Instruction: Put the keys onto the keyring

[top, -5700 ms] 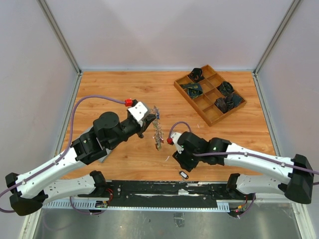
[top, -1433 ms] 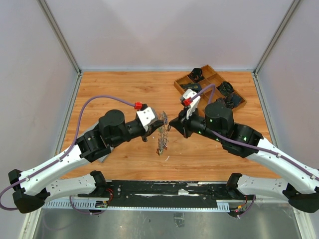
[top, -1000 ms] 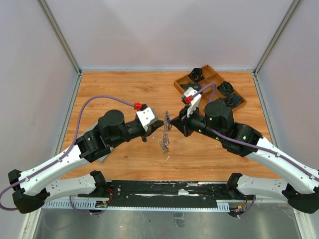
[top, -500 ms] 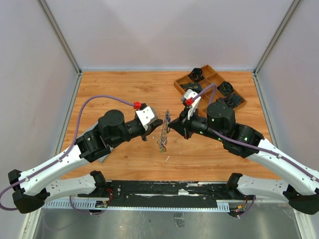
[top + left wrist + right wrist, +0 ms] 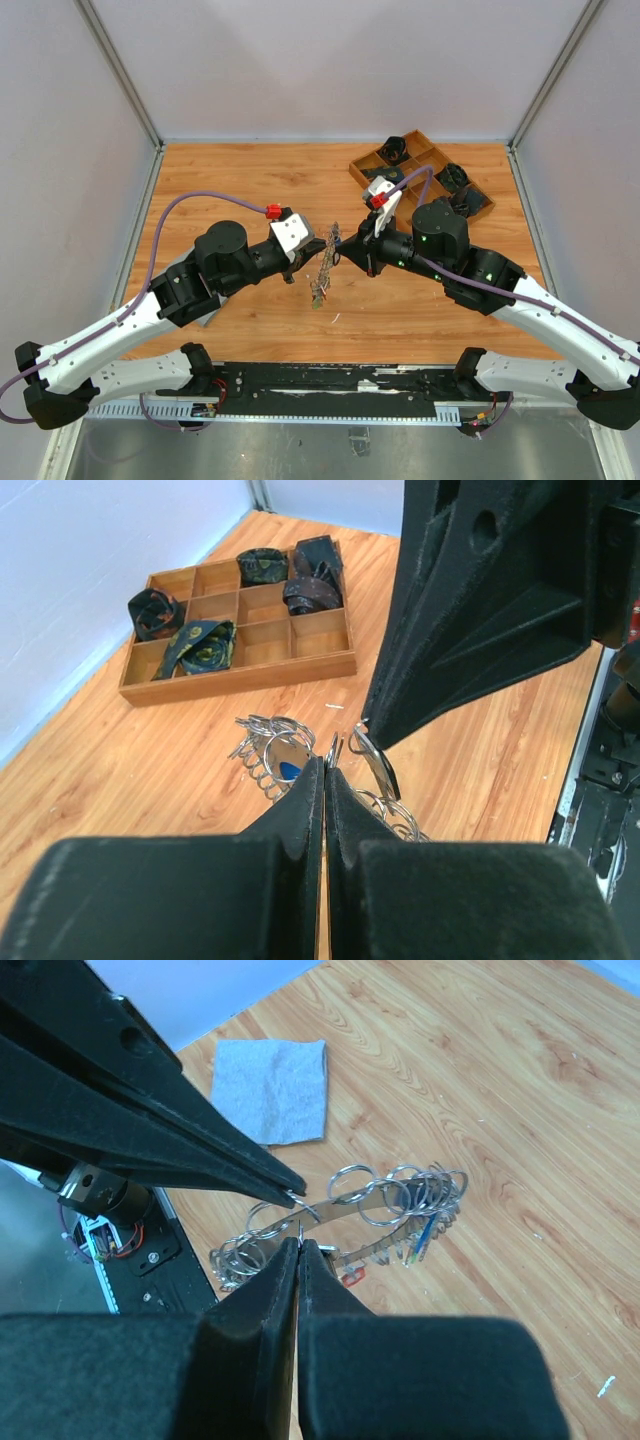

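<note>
Much of the wooden tray is hidden under the right arm in the top view; the left wrist view shows it whole, with twelve square compartments in three rows of four. At least four dark, patterned rolls of fabric lie in them, but the exact count is unclear where two bundles crowd together.

The keyring hangs above the bench, well apart from the tray on its side toward the arm bases. It is a flat silver band strung with many small wire rings and keys, too crowded to count. One blue tag and one reddish tag show among them.

The left gripper has its jaws pressed together, pinching the keyring at its end nearer the tray. The right gripper, between that end and the tray, also has its jaws pressed together, and a thin sliver of metal shows at their tip. Whether that is a key or part of the keyring cannot be told.

One square grey cloth lies flat on the bench, farther from the tray than the keyring.
</note>
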Robot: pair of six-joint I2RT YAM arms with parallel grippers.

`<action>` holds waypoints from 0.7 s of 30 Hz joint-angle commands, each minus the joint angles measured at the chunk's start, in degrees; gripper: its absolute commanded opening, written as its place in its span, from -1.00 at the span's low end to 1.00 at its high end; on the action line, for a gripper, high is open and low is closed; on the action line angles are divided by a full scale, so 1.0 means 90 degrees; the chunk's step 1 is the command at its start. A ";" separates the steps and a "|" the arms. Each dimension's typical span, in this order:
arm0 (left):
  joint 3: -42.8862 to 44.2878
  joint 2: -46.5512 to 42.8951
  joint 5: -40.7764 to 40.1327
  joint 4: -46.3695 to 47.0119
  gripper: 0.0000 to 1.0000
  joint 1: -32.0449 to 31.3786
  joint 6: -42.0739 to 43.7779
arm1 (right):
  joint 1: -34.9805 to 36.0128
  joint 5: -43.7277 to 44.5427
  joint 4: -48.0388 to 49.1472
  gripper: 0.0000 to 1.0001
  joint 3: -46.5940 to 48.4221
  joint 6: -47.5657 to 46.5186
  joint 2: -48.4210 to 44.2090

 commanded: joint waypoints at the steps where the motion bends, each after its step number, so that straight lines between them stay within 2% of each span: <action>1: 0.0237 -0.0171 0.0043 0.0534 -0.99 0.0004 -0.0025 | -0.0177 0.0194 0.0171 -0.99 -0.0115 0.0214 -0.0012; 21: 0.0203 -0.0249 0.0055 0.0551 -0.99 0.0003 -0.0033 | -0.0271 0.0033 0.0240 -0.99 -0.0201 0.0528 0.0092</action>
